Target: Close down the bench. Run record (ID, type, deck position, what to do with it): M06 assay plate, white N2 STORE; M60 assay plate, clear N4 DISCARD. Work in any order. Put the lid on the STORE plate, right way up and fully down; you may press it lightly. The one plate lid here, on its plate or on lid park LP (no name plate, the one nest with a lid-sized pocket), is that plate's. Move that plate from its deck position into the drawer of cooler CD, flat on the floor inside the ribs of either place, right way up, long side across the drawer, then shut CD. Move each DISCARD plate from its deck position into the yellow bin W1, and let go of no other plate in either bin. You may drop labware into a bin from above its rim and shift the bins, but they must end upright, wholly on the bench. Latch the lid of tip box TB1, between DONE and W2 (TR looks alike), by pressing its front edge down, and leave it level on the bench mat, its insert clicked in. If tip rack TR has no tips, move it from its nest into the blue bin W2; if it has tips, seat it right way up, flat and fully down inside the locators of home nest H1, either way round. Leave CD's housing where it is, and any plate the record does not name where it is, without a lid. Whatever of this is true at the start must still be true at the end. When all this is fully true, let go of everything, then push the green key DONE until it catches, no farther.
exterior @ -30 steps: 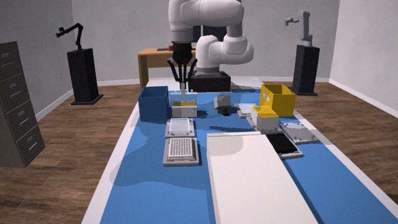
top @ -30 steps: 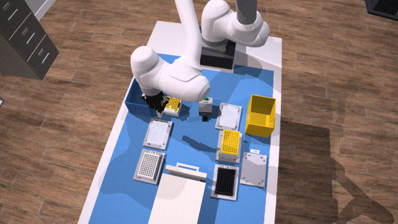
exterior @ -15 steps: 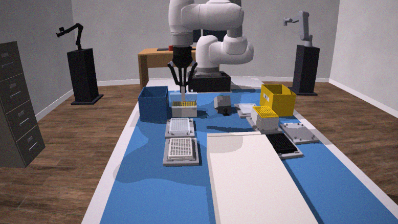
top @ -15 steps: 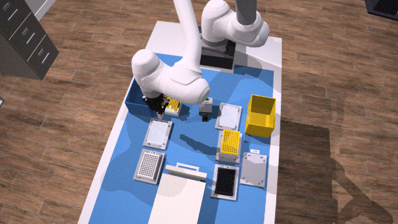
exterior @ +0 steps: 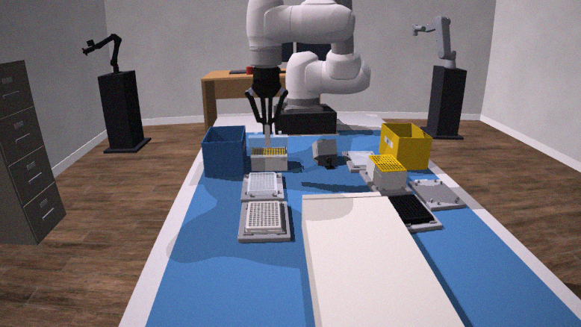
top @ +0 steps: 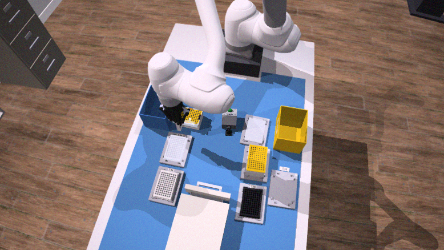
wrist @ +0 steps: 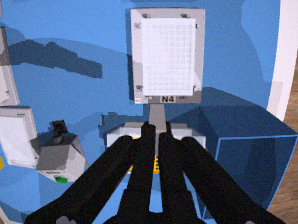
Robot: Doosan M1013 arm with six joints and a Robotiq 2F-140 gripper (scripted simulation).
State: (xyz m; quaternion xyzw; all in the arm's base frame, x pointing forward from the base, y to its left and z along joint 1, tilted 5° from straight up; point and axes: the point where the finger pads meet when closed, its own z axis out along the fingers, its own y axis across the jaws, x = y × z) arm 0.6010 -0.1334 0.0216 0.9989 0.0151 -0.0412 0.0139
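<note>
My gripper (exterior: 267,137) is shut and empty, pointing straight down over the front edge of tip box TB1 (exterior: 268,158). The box shows a yellow insert and its clear lid stands wide open; I cannot tell whether the fingertips touch the lid. From above the gripper (top: 177,123) is at the box's (top: 192,118) left front side. In the wrist view the fingertips (wrist: 156,137) cover most of the box.
Blue bin W2 (top: 153,111) stands just left of the box and the DONE key (top: 229,116) just right. Farther right are the lid on its park (top: 255,129), yellow bin W1 (top: 291,128), tip rack TR (top: 257,158), empty nest H1 (top: 282,188), a black plate (top: 251,202) and cooler CD (top: 201,217).
</note>
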